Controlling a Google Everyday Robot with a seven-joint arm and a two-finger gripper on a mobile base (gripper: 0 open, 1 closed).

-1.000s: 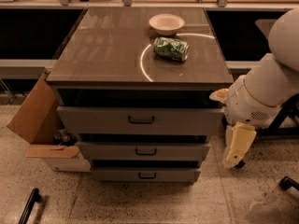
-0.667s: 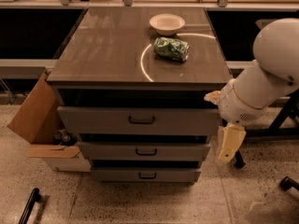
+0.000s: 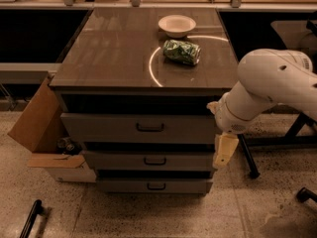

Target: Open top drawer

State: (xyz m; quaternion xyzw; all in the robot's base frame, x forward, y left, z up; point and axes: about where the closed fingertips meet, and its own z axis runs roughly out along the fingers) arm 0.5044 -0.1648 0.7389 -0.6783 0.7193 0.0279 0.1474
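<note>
Top drawer [image 3: 104, 128]: grey, flat-fronted, the tallest and widest of three stacked fronts, directly under the brown tabletop [image 3: 109, 48]. Front looks flush or nearly so; judged not yet pulled out.

Small dark bar handle [image 3: 150, 127]: centre of the front, long axis horizontal, running across the panel.

Hand [image 3: 225, 150]: cream-coloured, hanging downward from the white robot arm [image 3: 267, 88], just off the cabinet's right front corner. It is open. Nothing is seen in its hold, and it touches no handle.

Governing relation: the bar handle lies to the left of the hand as seen, and slightly above its tip, with half the panel's width between them. The hand is alongside the cabinet rather than in front of it. Judgement: it must come round before the front and turn to meet the horizontal bar, after which the pull runs straight outward from the cabinet.

Two shorter grey drawers [image 3: 119, 161]: below the target, left of the hand, with like handles. The middle one sits nearest the hand's level, so a mistaken grasp there is the risk.

White ceramic bowl [image 3: 177, 25] and crumpled green packet [image 3: 182, 51]: on the tabletop, above and left of the hand.

Open brown cardboard box [image 3: 34, 120]: far left of the hand, on the speckled floor.

Writing: no brand, label or lettering legible anywhere.
</note>
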